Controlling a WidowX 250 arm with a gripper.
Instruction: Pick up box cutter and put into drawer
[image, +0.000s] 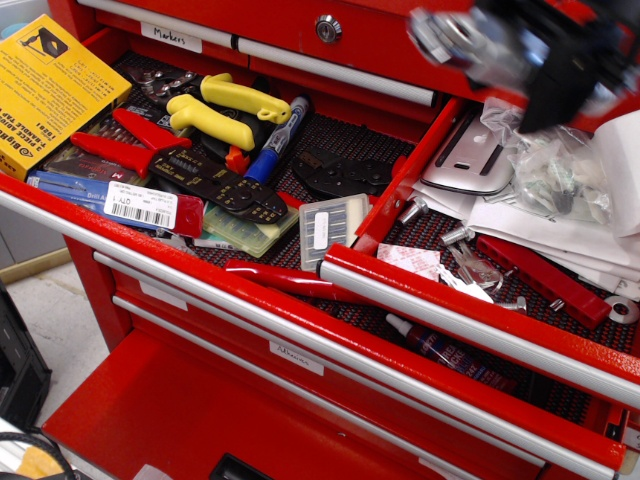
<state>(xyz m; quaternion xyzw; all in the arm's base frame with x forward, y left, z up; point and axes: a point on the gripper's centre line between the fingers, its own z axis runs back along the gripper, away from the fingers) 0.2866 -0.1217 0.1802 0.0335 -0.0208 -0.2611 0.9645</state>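
One blurred shape at the top right is our tool (545, 60), and we judge it clamped on the box cutter (465, 42), whose silver length pokes out leftward, roughly level. Both hang above the drawer (480, 318), over its mouse (467, 157) and bags (555, 165), so our next move is downward.

A white drawer label (171, 38) reads "Markers".
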